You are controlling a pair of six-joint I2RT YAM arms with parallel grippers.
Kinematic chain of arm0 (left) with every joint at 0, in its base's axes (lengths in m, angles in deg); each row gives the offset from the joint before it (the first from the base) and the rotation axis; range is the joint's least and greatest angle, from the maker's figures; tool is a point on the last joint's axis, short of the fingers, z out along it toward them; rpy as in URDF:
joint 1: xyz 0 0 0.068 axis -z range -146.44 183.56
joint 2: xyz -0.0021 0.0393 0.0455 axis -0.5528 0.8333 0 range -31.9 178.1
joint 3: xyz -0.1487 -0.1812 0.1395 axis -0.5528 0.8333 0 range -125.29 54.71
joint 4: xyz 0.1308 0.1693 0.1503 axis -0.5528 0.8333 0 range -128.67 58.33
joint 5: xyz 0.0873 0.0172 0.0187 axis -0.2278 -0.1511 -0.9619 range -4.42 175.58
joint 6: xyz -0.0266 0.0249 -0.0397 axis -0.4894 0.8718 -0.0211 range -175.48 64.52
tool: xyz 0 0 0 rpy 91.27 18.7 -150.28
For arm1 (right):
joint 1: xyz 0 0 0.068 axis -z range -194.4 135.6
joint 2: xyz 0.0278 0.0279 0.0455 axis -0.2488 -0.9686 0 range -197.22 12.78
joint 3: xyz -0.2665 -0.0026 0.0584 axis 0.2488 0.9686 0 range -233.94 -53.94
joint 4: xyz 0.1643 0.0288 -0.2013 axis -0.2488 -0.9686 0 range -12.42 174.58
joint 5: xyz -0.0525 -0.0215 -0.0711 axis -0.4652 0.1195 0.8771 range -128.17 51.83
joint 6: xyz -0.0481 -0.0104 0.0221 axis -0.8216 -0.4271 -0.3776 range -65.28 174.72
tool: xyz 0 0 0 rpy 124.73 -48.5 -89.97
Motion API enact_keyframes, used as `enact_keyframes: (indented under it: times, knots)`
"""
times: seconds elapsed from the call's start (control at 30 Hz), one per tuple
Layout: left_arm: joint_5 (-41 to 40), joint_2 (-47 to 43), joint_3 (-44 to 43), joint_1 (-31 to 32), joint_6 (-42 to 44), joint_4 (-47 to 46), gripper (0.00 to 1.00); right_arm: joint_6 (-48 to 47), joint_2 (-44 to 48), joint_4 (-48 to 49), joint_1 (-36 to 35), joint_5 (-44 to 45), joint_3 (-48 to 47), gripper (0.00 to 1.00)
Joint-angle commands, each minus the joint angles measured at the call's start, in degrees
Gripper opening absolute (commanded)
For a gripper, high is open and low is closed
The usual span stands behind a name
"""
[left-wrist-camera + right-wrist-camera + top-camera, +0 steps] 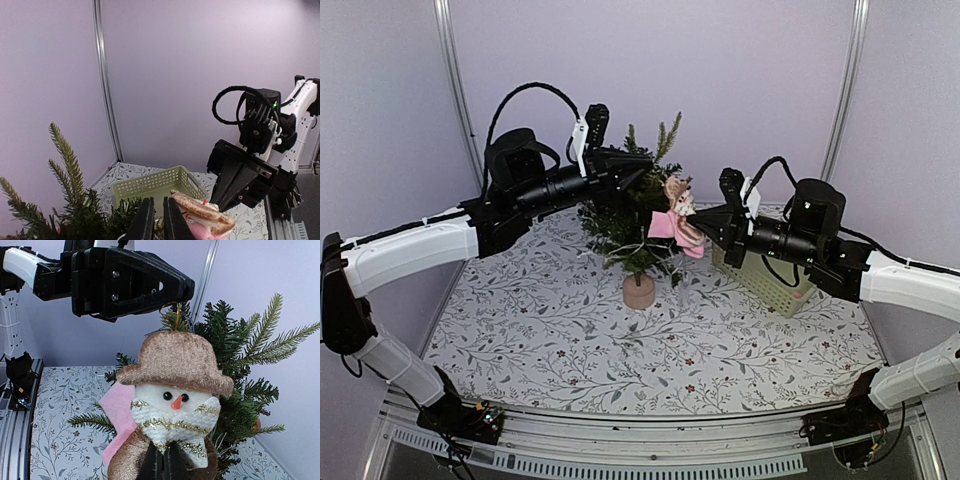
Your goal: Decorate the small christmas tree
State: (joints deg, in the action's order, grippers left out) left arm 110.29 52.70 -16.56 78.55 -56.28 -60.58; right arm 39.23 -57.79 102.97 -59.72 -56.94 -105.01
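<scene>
Right claw (161, 466) clamping snowman (175, 405) from the right, presenting gold loop (175, 315) upward beside tree (235, 355); left claw (159, 205), nearly shut, sitting at it, grip unclear.

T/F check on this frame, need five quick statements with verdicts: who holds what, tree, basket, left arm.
1. The right gripper is clamped on the snowman ornament. True.
2. The snowman's hat is red. False: it is brown.
3. The green basket sits on the left arm's side. False: it is on the right side, partly behind the right arm.
4. The small christmas tree stands upright on its tan base. True.
5. The left gripper rests on the tablecloth. False: it is up at the tree's upper branches, just above the ornament.
</scene>
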Motion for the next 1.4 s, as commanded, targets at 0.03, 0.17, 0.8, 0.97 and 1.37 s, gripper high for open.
enact_keyframes:
  times: [0.03, 0.17, 0.8, 0.97, 1.37]
  knots:
    - [0.1, -2.0, 1.6, 0.4, -0.4, -0.5, 0.1, -0.4, 0.4, 0.2, 0.3, 0.4, -2.3, 0.0]
    - [-1.0, -3.4, 3.0, 0.4, -0.7, -0.9, 0.2, -0.6, 0.5, 0.1, 0.3, -0.1, -2.3, 0.0]
    - [0.4, -2.3, 2.2, 0.3, -1.5, -0.6, 0.18, -1.1, 0.3, -1.2, 0.3, -1.1, -3.0, 0.0]
    - [0.1, -2.7, 3.8, 0.4, -1.9, -1.0, 0.04, -1.3, 0.4, -1.8, 0.2, -0.7, -2.8, 0.0]
    - [-3.0, -2.6, 4.4, 0.3, -2.4, -0.1, 0.0, -1.6, 0.2, -2.0, 0.3, 1.1, -2.9, 0.0]
